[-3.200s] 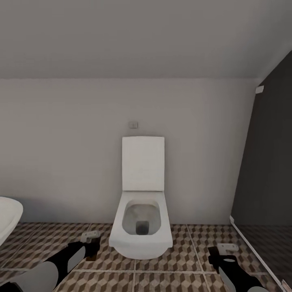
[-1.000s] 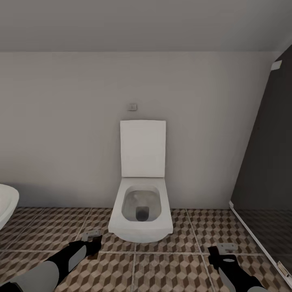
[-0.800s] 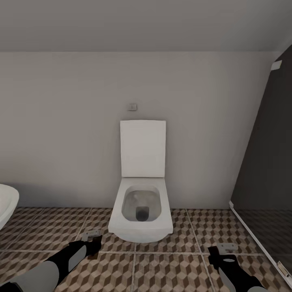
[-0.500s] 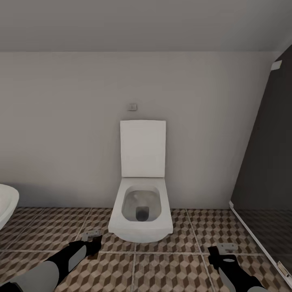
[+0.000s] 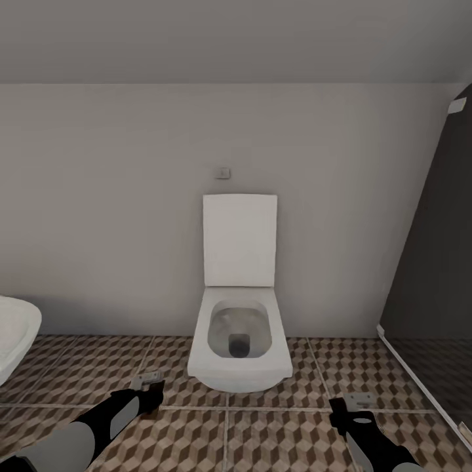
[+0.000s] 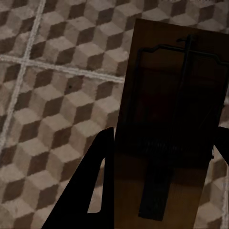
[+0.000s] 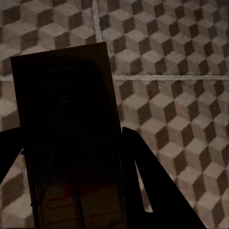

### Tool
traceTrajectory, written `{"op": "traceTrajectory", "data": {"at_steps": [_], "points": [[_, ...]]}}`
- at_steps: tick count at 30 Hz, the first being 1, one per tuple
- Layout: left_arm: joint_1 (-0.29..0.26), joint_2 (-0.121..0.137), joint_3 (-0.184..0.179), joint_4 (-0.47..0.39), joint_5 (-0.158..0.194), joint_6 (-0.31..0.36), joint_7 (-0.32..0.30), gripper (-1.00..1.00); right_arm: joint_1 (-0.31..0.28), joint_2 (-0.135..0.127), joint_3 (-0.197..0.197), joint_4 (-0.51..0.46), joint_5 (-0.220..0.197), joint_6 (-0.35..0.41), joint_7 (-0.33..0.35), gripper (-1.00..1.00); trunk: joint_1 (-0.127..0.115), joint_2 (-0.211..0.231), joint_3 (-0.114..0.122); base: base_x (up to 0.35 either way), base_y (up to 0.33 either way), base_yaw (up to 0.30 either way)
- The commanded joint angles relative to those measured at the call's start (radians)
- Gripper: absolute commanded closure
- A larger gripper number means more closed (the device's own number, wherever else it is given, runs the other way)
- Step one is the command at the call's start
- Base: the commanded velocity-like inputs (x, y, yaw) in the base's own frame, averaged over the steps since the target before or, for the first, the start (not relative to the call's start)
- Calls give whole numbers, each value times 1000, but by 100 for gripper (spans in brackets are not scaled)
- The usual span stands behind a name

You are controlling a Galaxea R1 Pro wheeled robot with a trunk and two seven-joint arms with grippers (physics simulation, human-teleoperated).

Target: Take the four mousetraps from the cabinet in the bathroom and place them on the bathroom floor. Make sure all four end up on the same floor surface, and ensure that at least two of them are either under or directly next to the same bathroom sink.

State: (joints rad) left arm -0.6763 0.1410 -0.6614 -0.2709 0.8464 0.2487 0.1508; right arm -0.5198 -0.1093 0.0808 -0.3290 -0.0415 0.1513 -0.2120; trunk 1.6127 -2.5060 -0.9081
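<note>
Each of my grippers holds one of the mousetraps above the bathroom floor (image 5: pixel 275 432). In the head view my left gripper (image 5: pixel 148 392) is shut on a mousetrap (image 5: pixel 146 379) at the lower left, in front of the toilet. My right gripper (image 5: pixel 351 410) is shut on another mousetrap (image 5: pixel 359 399) at the lower right. The left wrist view shows a brown wooden mousetrap (image 6: pixel 171 119) with dark wire between the dark fingers (image 6: pixel 95 183). The right wrist view shows a shadowed mousetrap (image 7: pixel 71 138) with a red mark between the fingers (image 7: pixel 150 183). The cabinet is out of view.
A white toilet (image 5: pixel 240 331) with its lid up stands against the grey wall straight ahead. A dark glass panel (image 5: pixel 432 288) closes off the right side. A white basin's curved rim (image 5: pixel 16 328) shows at the left edge; I cannot tell whether it is the bathroom sink.
The whole picture has shifted, so the camera has moved: over 3.2 s the wall came closer, and in the last half second the toilet slid slightly right. Both grippers keep their traps.
</note>
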Motion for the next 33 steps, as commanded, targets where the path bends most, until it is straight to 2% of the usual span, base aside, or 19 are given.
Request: {"op": "traceTrajectory", "data": {"at_steps": [1, 7, 25, 33], "points": [[0, 1, -9, -4, 8, 4, 12, 100, 0, 0, 8, -2, -8, 7, -6, 100, 0, 0, -1, 0, 147, 0], [0, 0, -9, -4, 8, 4, 13, 100, 0, 0, 8, -2, -9, 7, -7, 100, 0, 0, -1, 22, 46, 0], [0, 3, -7, -2, 8, 4, 13, 100, 0, -1, 10, -2, -9, 6, -7, 100, 0, 0, -1, 304, 1, 0], [0, 2, -7, -3, 8, 4, 13, 100, 0, -1, 10, -2, -9, 6, -7, 100, 0, 0, -1, 80, 0, 0]]}}
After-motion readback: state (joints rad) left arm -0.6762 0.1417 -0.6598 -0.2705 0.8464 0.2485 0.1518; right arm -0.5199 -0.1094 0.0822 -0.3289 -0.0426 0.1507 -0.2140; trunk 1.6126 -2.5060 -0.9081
